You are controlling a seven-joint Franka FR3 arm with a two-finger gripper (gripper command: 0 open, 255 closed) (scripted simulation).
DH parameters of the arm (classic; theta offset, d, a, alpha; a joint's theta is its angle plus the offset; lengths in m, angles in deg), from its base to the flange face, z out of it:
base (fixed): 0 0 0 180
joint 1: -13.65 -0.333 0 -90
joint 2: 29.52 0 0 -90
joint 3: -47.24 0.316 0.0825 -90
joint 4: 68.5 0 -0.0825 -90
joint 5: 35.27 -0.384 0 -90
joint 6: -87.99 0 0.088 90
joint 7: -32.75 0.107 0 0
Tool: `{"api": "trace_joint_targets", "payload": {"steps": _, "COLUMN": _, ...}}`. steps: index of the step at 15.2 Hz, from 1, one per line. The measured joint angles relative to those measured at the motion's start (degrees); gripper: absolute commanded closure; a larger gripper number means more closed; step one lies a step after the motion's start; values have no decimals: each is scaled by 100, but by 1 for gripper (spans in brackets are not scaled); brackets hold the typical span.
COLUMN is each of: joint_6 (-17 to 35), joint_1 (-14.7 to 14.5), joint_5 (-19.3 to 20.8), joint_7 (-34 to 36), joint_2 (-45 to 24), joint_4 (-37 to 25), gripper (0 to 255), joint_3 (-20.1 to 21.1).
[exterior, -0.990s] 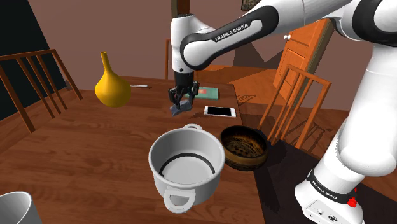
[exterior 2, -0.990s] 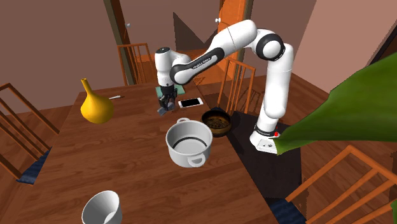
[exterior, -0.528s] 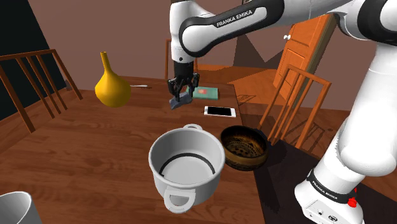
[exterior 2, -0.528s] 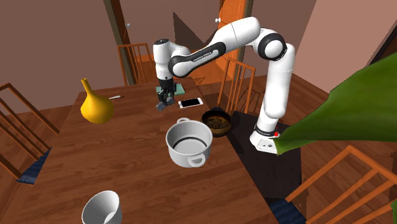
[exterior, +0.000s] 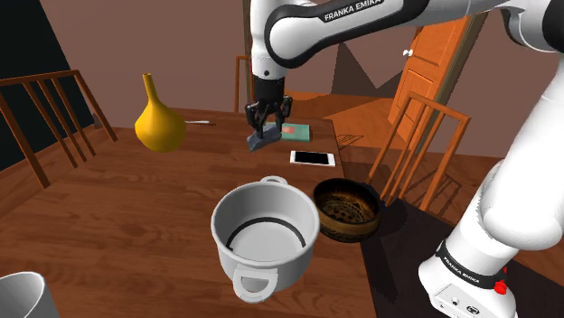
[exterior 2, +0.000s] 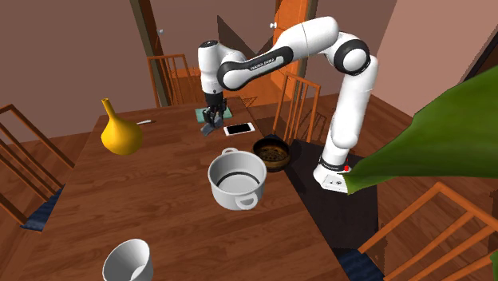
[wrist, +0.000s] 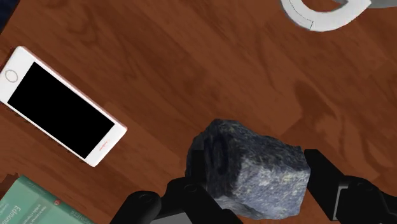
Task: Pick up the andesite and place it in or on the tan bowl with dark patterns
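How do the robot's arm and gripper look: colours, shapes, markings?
The arm is white, with rounded links and dark joints. A black band bears the white lettering FRANKA EMIKA. The gripper is all black, with two blocky fingers.

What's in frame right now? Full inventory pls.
rock: 1, blue-grey, clasped in the gripper
bowl: 1, tan with dark patterns, beside the pot
pot: 1, white, mid-table
vase: 1, yellow, shoulder view's left
phone: 1, white, black screen, behind the bowl
book: 1, green, past the phone
cup: 1, white, shoulder view's lower left
chairs: 4, wooden, around the table
table: 1, brown wood
leaf: 1, green, second exterior view's right
arm: 1, white
gripper: 1, black, shut on the rock
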Motion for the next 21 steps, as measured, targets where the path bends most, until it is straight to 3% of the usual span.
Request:
{"api": "trace_joint_targets", "payload": {"steps": 9, "joint_6": 73, "joint_1": -158, "joint_5": -665, "joint_7": -205, "joint_2": 2119, "joint_4": 2096, "gripper": 255, "joint_3": -45}}
{"api": "trace_joint_targets", "payload": {"steps": 19, "joint_6": -655, "joint_1": -676, "joint_5": -1198, "joint_7": -233, "joint_2": 4525, "joint_4": 3749, "gripper": 255, "joint_3": -172}}
{"api": "trace_joint_targets", "payload": {"steps": 20, "joint_6": -661, "joint_1": -677, "joint_5": -1198, "joint_7": -233, "joint_2": 4531, "joint_4": 3748, "gripper": 0, "joint_3": -172}}
{"api": "trace_joint_targets", "payload": {"steps": 21, "joint_6": -658, "joint_1": -677, "joint_5": -1198, "joint_7": -233, "joint_2": 4528, "joint_4": 3749, "gripper": 0, "joint_3": -172}}
